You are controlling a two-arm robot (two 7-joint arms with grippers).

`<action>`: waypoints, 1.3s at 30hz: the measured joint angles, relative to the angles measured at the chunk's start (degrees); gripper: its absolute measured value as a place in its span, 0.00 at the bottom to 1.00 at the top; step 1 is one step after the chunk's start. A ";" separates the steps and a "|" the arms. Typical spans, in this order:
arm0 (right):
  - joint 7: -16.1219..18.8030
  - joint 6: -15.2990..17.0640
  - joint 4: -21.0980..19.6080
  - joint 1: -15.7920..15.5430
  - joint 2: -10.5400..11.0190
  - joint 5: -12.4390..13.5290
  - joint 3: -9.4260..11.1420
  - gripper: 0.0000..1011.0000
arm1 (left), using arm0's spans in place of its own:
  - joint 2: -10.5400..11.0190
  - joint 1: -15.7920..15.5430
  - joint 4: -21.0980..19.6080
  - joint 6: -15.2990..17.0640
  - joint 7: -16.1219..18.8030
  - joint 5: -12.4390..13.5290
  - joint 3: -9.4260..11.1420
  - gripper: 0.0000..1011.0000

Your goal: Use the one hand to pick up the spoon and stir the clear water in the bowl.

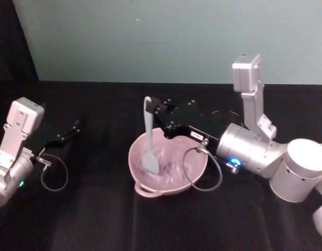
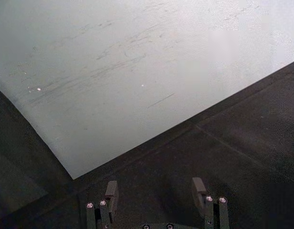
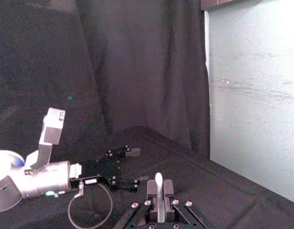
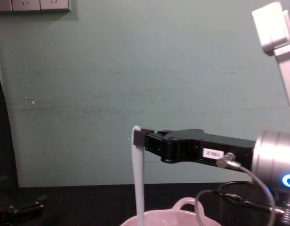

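The right gripper (image 1: 153, 109) pinches the top of the spoon (image 1: 149, 140) handle between its closed fingers. The spoon hangs nearly upright below them, its flat blade down inside the pink bowl (image 1: 196, 166) directly beneath the fingertips. The left gripper (image 1: 72, 128) sits well apart, fingers spread wide, holding nothing.

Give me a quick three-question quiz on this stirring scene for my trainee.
1. True or false: the spoon lies flat.
2. Its wide end is: A) inside the bowl; B) beside the bowl; C) well above the rim.
3. Which hand grips the top of the handle?
Key: 1 false, it stands nearly upright. 2 A. 3 the right hand; the left hand is open, off to the left.
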 joint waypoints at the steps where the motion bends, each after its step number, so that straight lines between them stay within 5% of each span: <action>1: 0.04 -0.28 0.81 0.47 -0.64 0.00 -0.25 0.08 | 0.00 0.00 0.00 0.00 0.00 0.00 0.00 1.00; 11: 0.06 -2.43 7.38 3.90 -3.76 -0.59 -0.42 0.08 | 0.00 0.00 0.00 0.00 0.00 0.00 0.00 1.00; 18: -0.69 -3.44 10.41 4.76 -3.52 -0.61 1.95 0.09 | 0.00 0.00 0.00 0.00 0.00 0.00 0.00 1.00; 28: -2.20 -3.61 6.53 1.79 -0.03 -0.26 6.16 0.08 | 0.00 0.00 0.00 0.00 0.00 0.00 0.00 1.00; 39: -2.30 -2.11 0.06 -2.20 2.35 -1.34 5.65 0.08 | 0.00 0.00 0.00 0.00 0.00 0.00 0.00 1.00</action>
